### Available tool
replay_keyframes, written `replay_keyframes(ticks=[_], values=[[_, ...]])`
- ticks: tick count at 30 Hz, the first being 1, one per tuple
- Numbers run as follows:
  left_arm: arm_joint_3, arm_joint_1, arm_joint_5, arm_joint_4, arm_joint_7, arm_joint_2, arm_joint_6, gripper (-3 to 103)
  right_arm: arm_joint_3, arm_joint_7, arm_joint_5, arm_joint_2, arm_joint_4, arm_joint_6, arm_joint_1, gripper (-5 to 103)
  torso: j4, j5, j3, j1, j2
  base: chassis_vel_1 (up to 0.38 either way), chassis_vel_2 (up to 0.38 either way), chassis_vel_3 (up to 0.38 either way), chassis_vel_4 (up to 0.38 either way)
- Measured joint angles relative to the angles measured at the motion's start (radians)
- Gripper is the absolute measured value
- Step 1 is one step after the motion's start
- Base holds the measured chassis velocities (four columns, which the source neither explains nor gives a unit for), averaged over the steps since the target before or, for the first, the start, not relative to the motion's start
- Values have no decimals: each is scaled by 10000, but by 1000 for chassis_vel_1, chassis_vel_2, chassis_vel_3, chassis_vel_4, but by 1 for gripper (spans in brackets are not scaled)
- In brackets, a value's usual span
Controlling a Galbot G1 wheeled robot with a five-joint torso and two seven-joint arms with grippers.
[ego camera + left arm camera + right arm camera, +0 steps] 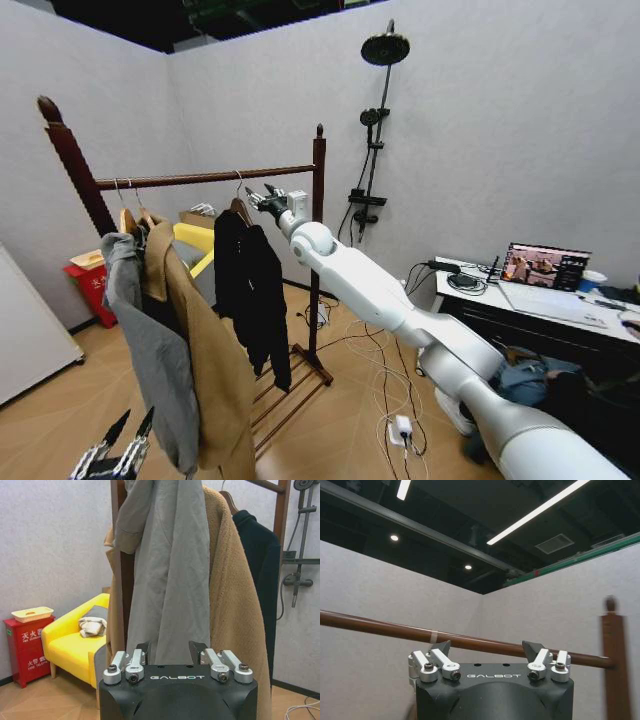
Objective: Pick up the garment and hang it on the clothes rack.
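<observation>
The black garment (250,280) hangs limp on its wooden hanger, the metal hook over the bar of the clothes rack (210,178), close to the rack's right post. My right gripper (263,198) is moving fast just right of the hanger's top, below the bar, open with nothing between its fingers. From the right wrist view the bar (380,625) runs just beyond the spread right gripper (490,647). My left gripper (115,450) is low at the front left, open and empty. In the left wrist view the left gripper (172,650) faces the hanging clothes, with the garment (260,580) farthest back.
A grey hooded top (150,340) and a long tan coat (205,350) hang left of the garment. A yellow sofa (195,245) and red cabinet (90,285) stand behind the rack. A shower fixture (375,130), desk with laptop (545,268) and floor cables (400,430) are at right.
</observation>
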Motion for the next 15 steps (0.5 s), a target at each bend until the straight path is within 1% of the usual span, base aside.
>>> replay_keyframes(ticks=[1,2,3,4,5,6,7,8,9,10,11,12,13,14,15], values=[[0,1,0,1,-5,1,0,46,212,27,4,-711,354,2,-282,84,-5,0,0,0,0,0,0,0,0],[-1,1,0,0,-6,1,0,46,588,-18,90,-1581,840,54,-760,89,-14,5,2,1,0,0,0,0,0],[-1,1,0,0,-6,1,0,46,588,-18,90,-1581,840,54,-760,89,-14,5,2,1,0,0,0,0,0],[0,-1,0,-1,0,1,0,46,1120,-159,235,-2459,1571,135,-1434,94,-21,12,2,3,-1,0,0,0,0],[0,0,0,-1,9,1,0,46,1907,-315,409,-3441,2613,177,-2394,97,-22,14,2,1,0,0,0,0,0],[0,0,0,-1,9,1,0,46,1907,-315,409,-3441,2613,177,-2394,97,-22,14,2,1,0,0,0,0,0],[1,0,0,1,-4,1,0,46,2667,-370,533,-4240,3390,221,-3211,99,-16,11,2,3,-1,0,0,0,0],[0,-1,0,0,0,0,0,46,3597,-219,670,-5213,4276,313,-4380,100,-15,8,0,1,1,0,0,0,0],[1,0,0,0,-1,1,0,46,4371,-57,814,-5784,4869,376,-5414,100,-18,8,0,0,1,0,0,0,0],[1,0,0,0,-1,1,0,46,4371,-57,814,-5784,4869,376,-5414,100,-18,8,0,0,1,0,0,0,0],[0,0,0,0,0,1,0,46,5878,125,960,-6308,5704,390,-7070,100,-17,12,1,0,2,0,0,0,0],[0,0,0,0,0,1,0,46,5878,125,960,-6308,5704,390,-7070,100,-17,12,1,0,2,0,0,0,0],[1,0,0,0,5,1,0,46,7316,266,972,-6514,6467,388,-8492,100,-21,8,-1,0,2,0,0,0,0],[1,0,0,0,4,1,0,46,8982,396,842,-6474,7384,363,-10171,100,-14,-2,-2,-2,4,0,0,0,0],[1,0,0,0,4,1,0,46,8982,396,842,-6474,7384,363,-10171,100,-14,-2,-2,-2,4,0,0,0,0]])
